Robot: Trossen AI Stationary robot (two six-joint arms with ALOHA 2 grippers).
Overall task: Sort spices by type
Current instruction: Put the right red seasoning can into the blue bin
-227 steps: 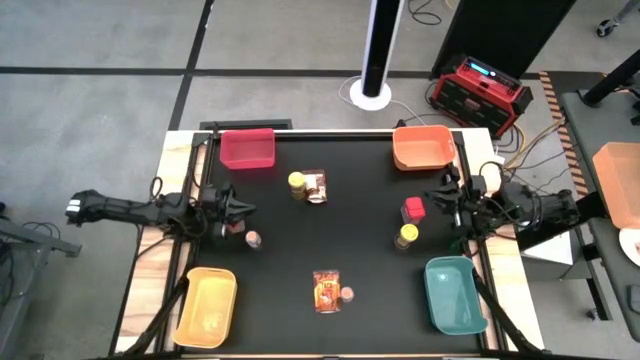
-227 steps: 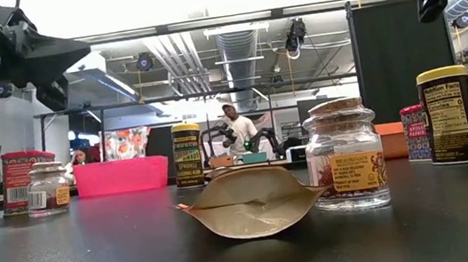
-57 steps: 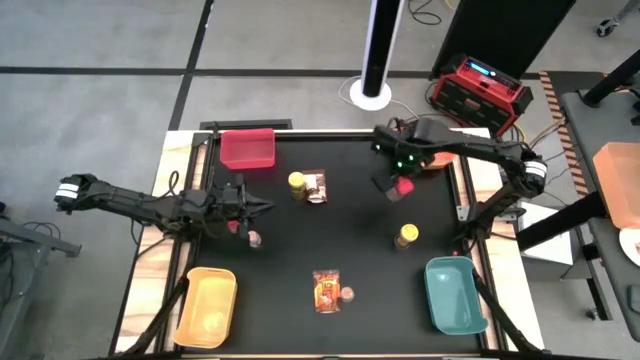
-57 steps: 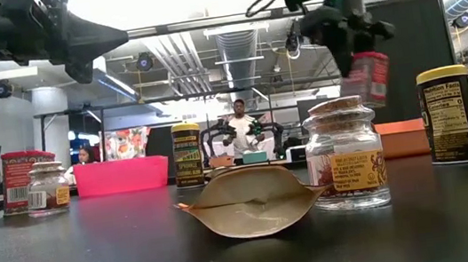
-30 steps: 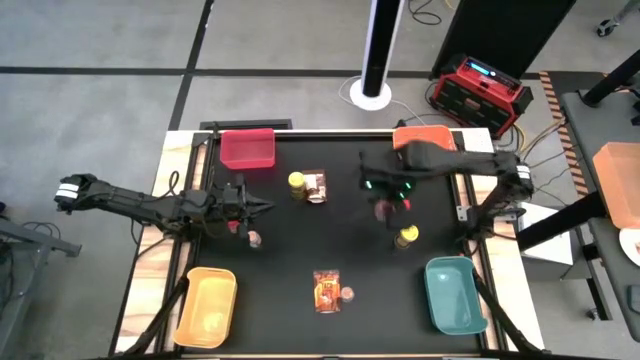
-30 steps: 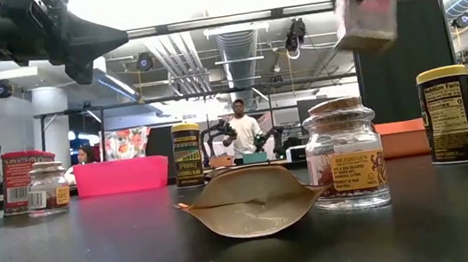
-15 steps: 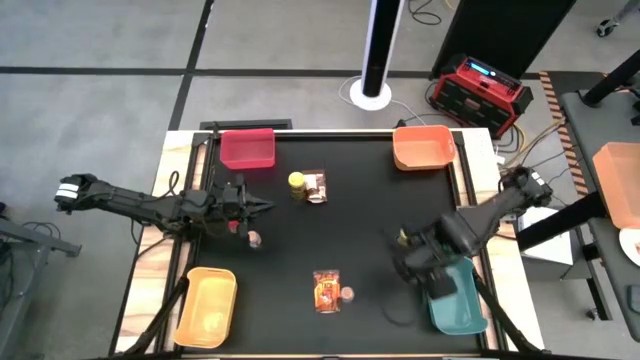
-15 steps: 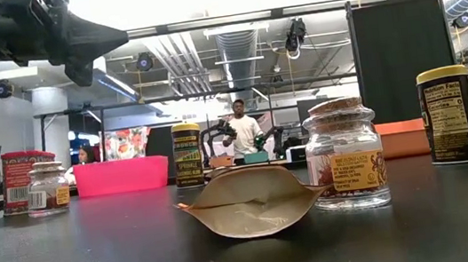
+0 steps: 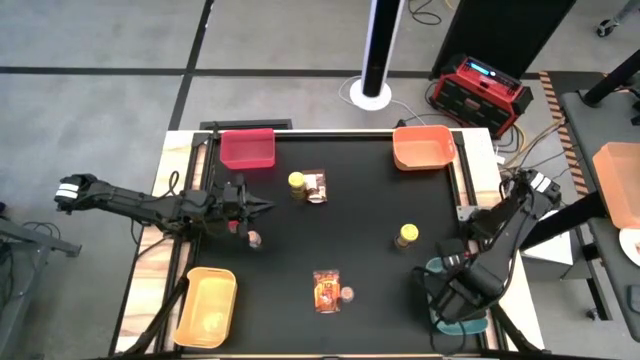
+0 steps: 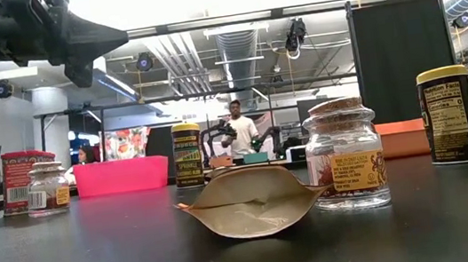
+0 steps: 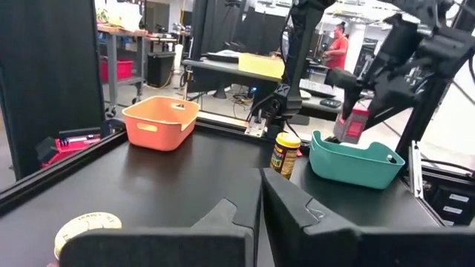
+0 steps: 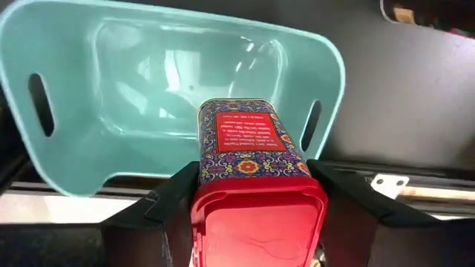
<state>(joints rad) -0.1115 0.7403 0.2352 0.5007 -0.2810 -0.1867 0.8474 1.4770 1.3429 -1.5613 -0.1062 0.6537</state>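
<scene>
Left end effector (image 9: 262, 207): at 9 o'clock of worktop (image 9: 360, 240), waiting, fingers closed, empty. Right end effector (image 12: 252, 211): at 5 o'clock, clamped on red tin (image 12: 252, 159), blocky, patterned label, plastic lid, held over glossy teal bin (image 12: 111, 81). Step: binning the tin. Next, likely: lower, release inside.

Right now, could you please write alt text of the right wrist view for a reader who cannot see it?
The right gripper holds a red spice tin with a patterned label above an empty teal bin. The bin sits on the black table.
</scene>
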